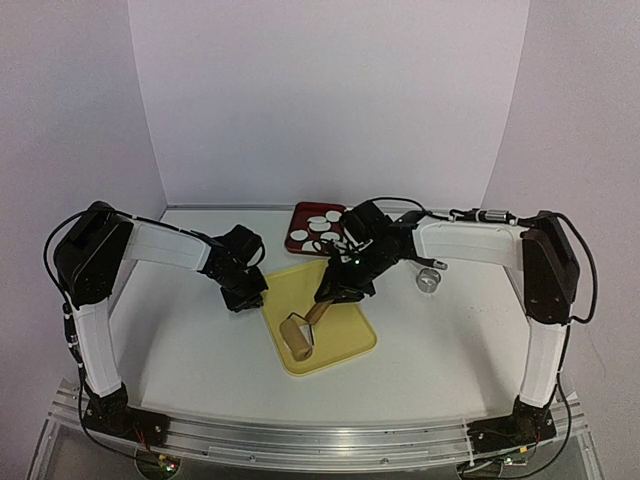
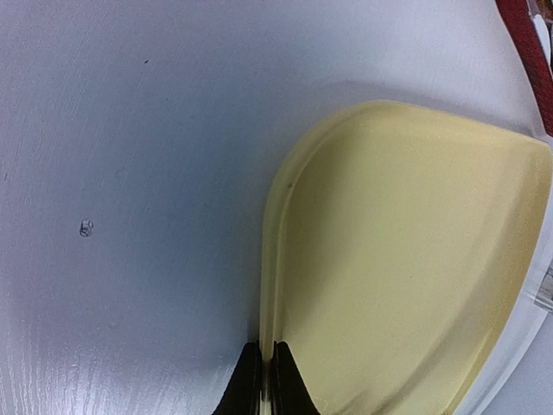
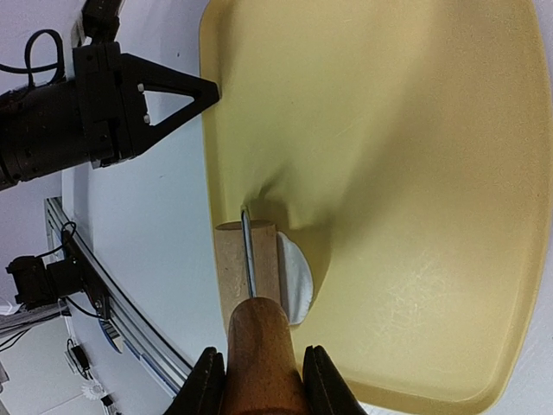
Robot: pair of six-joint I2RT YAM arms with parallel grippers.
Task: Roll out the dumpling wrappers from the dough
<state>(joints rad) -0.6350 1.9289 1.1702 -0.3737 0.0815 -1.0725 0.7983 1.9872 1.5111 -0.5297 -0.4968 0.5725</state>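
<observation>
The dough point(image 3: 296, 278) is a flattened white patch on the yellow board point(image 1: 345, 325), partly under the wooden roller's drum point(image 3: 246, 268). My right gripper point(image 3: 261, 356) is shut on the roller's brown handle point(image 3: 259, 333). In the top view it point(image 1: 333, 292) holds the roller point(image 1: 297, 337) down at the board's near left. My left gripper point(image 2: 266, 350) is shut on the board's left rim point(image 2: 268, 259); it also shows in the top view point(image 1: 250, 290). Several round white dumpling wrappers point(image 1: 322, 222) lie on a red tray point(image 1: 300, 240) behind the board.
A small metal ring cutter point(image 1: 430, 280) stands on the white table right of the board. The red tray's corner point(image 2: 527, 43) shows in the left wrist view. The aluminium rail point(image 1: 320, 440) runs along the near edge. White walls close in the back and sides.
</observation>
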